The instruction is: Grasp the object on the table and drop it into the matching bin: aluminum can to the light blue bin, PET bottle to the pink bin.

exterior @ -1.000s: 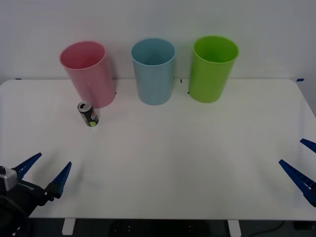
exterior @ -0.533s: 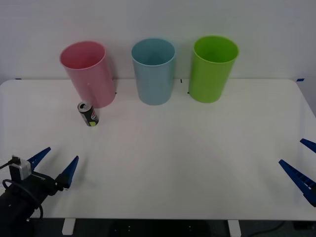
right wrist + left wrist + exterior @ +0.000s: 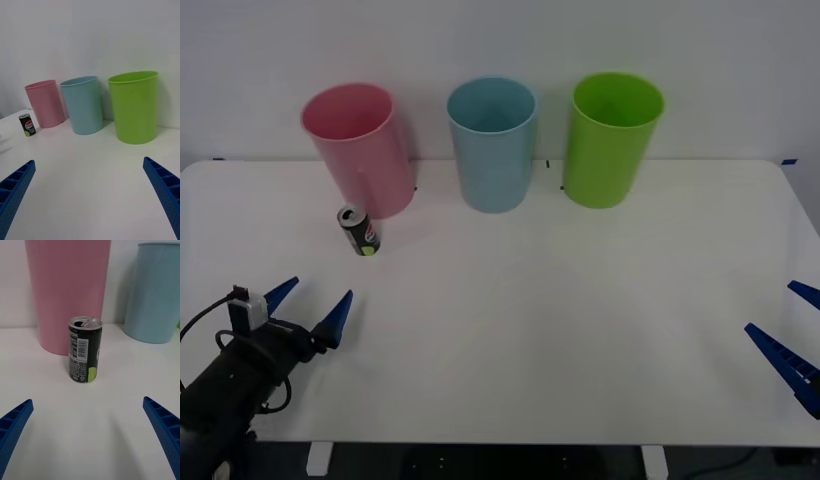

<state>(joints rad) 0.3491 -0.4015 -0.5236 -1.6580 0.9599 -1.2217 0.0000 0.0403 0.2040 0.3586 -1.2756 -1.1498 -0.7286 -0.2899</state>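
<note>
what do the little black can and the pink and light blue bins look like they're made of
The can looks like printed aluminium: a bare silver top rim with an opened pull tab, and a glossy black printed wall. The pink bin and the light blue bin look like moulded plastic: plain, smooth, one even colour, thin rims, a soft sheen. That is judged by look alone.

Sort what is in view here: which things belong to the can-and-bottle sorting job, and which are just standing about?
Belongs to the job:
- small black aluminium drink can, upright on the white table
- tall pale blue plastic bin
- tall pink plastic bin
- left gripper, open, facing the can
- right gripper, open, at the table's right edge

Just standing about:
- tall lime green plastic bin
</note>
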